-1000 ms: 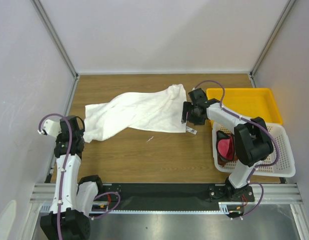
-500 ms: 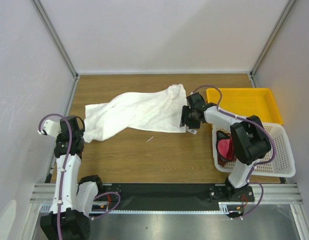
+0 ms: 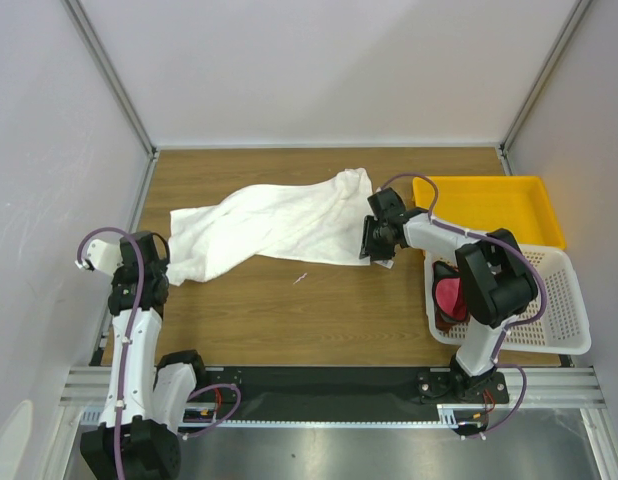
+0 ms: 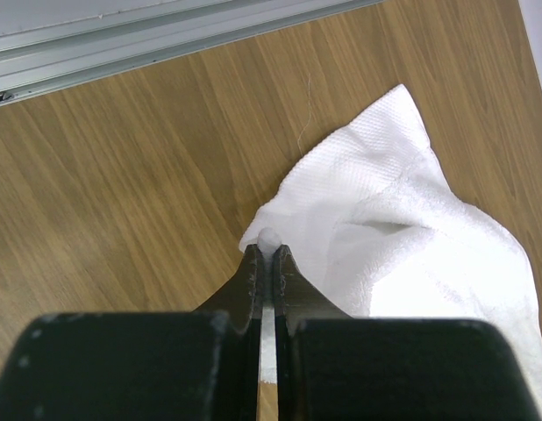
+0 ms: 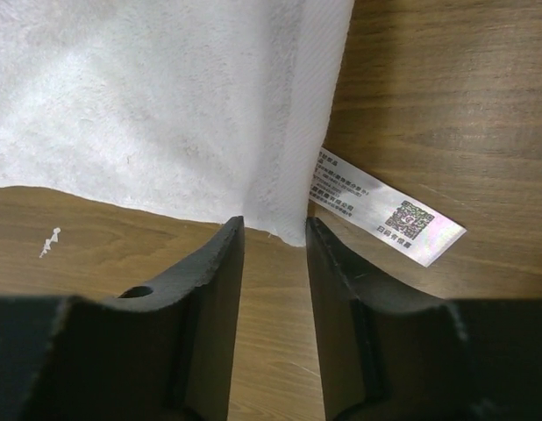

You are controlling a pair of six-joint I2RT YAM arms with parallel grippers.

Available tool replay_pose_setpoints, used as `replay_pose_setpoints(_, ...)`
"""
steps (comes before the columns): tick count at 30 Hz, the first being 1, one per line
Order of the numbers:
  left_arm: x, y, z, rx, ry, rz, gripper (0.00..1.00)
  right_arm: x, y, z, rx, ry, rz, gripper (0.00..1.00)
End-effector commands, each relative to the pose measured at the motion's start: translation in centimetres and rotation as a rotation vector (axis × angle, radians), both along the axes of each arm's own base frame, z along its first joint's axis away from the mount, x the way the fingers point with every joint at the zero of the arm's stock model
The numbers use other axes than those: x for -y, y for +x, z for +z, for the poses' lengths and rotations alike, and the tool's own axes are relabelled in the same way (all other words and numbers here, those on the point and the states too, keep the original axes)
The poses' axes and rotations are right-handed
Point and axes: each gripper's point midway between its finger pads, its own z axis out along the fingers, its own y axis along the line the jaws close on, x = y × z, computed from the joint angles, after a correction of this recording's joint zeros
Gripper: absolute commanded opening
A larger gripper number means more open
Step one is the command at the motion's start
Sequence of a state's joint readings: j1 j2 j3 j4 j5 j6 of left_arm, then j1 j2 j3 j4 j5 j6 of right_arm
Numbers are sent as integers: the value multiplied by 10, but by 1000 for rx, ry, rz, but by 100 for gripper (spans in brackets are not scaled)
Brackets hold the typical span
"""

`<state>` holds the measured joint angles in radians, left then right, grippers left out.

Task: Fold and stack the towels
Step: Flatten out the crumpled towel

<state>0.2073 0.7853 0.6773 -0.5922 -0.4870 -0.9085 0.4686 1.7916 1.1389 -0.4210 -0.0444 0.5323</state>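
Two corners suit this limp white towel [image 3: 279, 222]: left gripper [image 4: 268, 253] jaws pinch one; right gripper [image 5: 273, 228] jaws gape astride another.

White towel [image 3: 274, 225], waffle-weave pattern at its left corner; white tag [image 5: 389, 215] with black print and a QR code. Magenta-pink towel [image 3: 450, 296] in white perforated basket [image 3: 574, 300]. Yellow tray [image 3: 489, 200] far right. Brown wood-grain table [image 3: 319, 310].
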Motion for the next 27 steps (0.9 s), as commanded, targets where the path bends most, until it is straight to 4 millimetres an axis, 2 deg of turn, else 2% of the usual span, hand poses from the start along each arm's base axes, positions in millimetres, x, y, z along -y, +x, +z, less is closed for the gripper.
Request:
replay_pose_setpoints(1, -5, 2, 16, 42, 15, 21, 0, -4, -1, -4, -10, 11, -3, 38)
replay_pose_setpoints(3, -5, 2, 17, 42, 14, 22, 0, -3, -2, -6, -14, 6, -2, 36)
replay_pose_setpoints(6, -6, 2, 19, 44, 20, 23, 0, -3, -3, -6, -16, -3, 0, 22)
replay_pose_setpoints(7, -6, 2, 20, 40, 23, 24, 0, -2, -2, -5, -13, -6, -1, 14)
replay_pose_setpoints(8, -7, 2, 24, 47, 29, 25, 0, -1, -2, -4, -13, -9, -1, 12)
replay_pose_setpoints(9, -7, 1, 24, 41, 29, 27, 1, 2, -2, -2, -12, -22, -6, 13)
replay_pose_setpoints(12, -8, 1, 28, 50, 36, 28, 0, 8, -8, -4, -22, -47, -10, 23)
replay_pose_setpoints(13, -7, 1, 28, 54, 35, 25, 0, 10, -11, -6, -28, -53, -9, 30)
replay_pose_setpoints(17, -7, 2, 26, 51, 31, 22, 0, 9, -13, -8, -29, -42, -4, 45)
replay_pose_setpoints(23, -7, 1, 26, 53, 32, 23, 0, 3, -11, -12, -31, -17, -1, 44)
replay_pose_setpoints(27, -8, 2, 26, 55, 35, 26, 1, 0, -6, -12, -16, -10, 4, 34)
